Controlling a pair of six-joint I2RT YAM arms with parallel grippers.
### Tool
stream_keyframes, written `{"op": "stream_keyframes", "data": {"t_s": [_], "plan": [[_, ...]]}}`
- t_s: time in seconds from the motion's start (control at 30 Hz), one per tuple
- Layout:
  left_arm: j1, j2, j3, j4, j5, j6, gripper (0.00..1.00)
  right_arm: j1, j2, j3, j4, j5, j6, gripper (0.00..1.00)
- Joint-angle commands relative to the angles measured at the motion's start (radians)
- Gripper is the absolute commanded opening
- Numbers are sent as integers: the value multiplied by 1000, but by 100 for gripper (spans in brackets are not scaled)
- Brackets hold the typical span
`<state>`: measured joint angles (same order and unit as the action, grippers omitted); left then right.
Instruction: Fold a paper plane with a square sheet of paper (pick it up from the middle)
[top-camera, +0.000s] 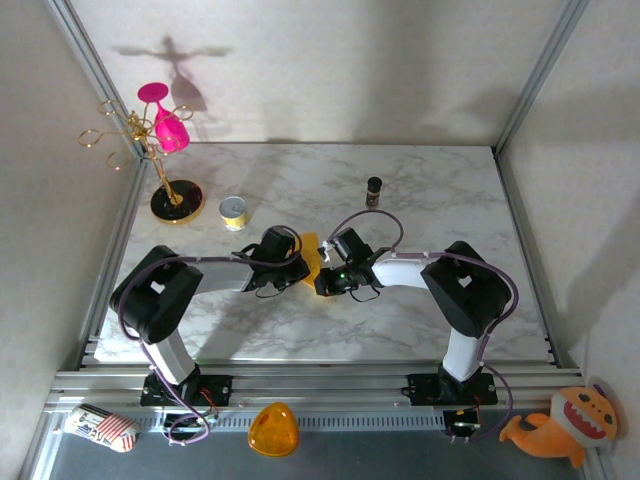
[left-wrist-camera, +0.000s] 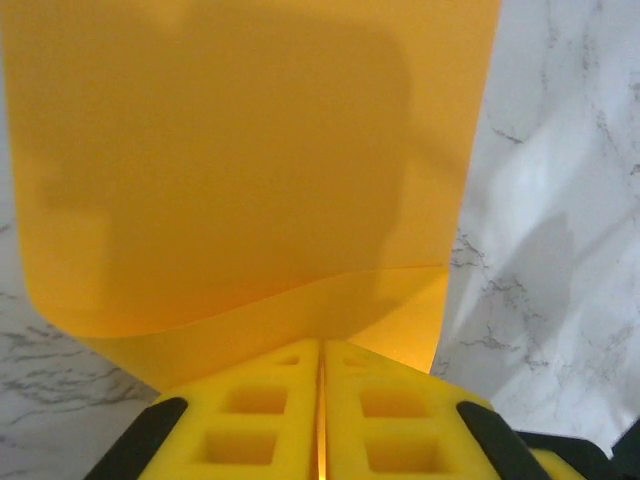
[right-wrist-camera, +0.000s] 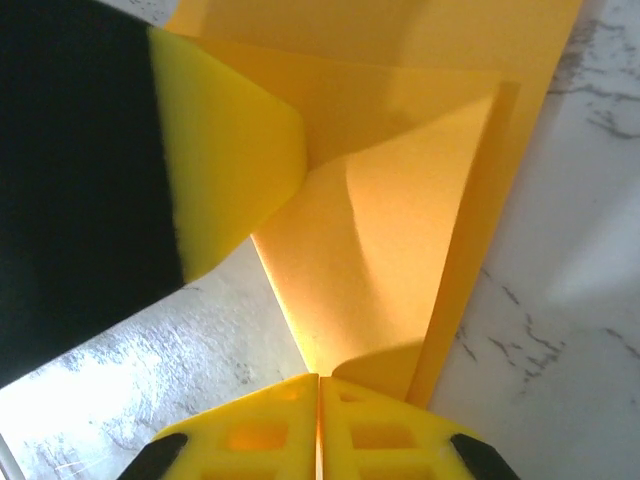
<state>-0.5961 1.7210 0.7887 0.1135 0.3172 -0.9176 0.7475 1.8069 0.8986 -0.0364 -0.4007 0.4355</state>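
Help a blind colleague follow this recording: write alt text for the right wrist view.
The right gripper, shut at the bottom edge, pinches a folded orange-yellow sheet of paper that rises up the frame with a raised triangular flap. The left gripper is above the paper at the upper left, over a white marble table.

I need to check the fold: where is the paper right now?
In the top view the paper is mid-table between the two arms, pinched by the right gripper only, nearer the arms than the tin.
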Motion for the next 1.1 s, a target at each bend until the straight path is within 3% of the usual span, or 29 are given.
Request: {"op": "stream_keyframes", "data": {"t_s": [0.0,0.33,0.67,0.87,1.07], "plan": [[-17,-92,-7,24,-9,51,13,-5,51,-17,-71,59,14,10],[-57,-89,-79,87,-8,73,8,-5,81,0,-109,59,23,9],[-59,0,-25,13,-61,113,7,-6,89,-7,-140,58,15,9],[-48,25,9,-39,-121,158,6,-8,88,-23,-187,90,-9,10],[-4,45,14,-52,-95,249,6,-11,93,-60,-208,101,-17,9]]}}
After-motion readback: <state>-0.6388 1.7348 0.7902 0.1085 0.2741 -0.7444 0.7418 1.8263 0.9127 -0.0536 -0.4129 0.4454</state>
